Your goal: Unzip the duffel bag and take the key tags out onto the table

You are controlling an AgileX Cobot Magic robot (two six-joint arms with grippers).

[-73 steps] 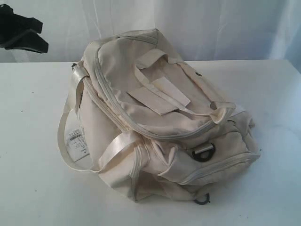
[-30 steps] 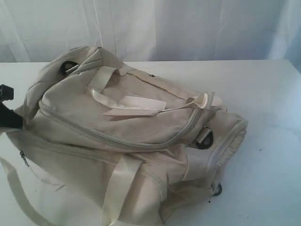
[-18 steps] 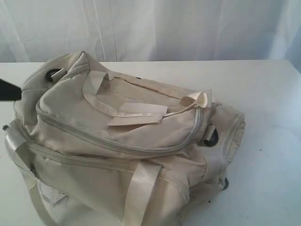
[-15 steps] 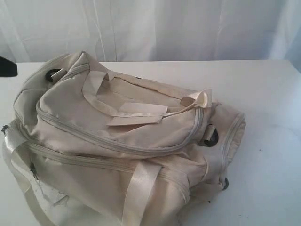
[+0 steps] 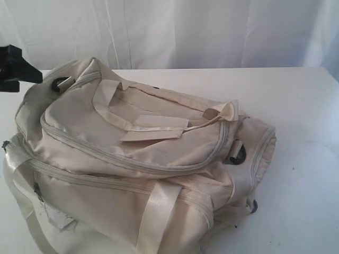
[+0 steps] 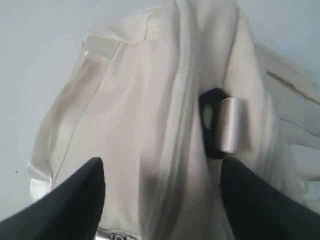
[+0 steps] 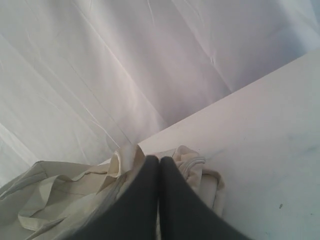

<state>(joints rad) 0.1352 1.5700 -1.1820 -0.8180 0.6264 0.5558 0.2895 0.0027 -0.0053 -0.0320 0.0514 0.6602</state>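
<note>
The bag (image 5: 132, 174) is lying slumped on the table (image 5: 296, 116), filling the left and middle of the exterior view and running off its lower edge. The white tabletop is stretching bare to the right of the bag and behind it. A white curtain (image 5: 212, 32) is hanging in soft folds along the table's far edge and closing off the room.

The bag's long curved zipper (image 5: 159, 168) is sitting closed, and a satin handle (image 5: 159, 211) is draping down its near side.

The left gripper (image 6: 162, 167) is hovering over the bag's left end. Its 2 dark fingers are standing wide apart and holding nothing. A dark ring (image 6: 207, 107) threaded through a satin loop (image 6: 232, 125) is lying just beyond them.

The right gripper (image 7: 159, 162) is showing only in its wrist view. Its 2 fingers are pressing flat together with nothing visible between them, and crumpled bag fabric is lying beyond the tips.
</note>
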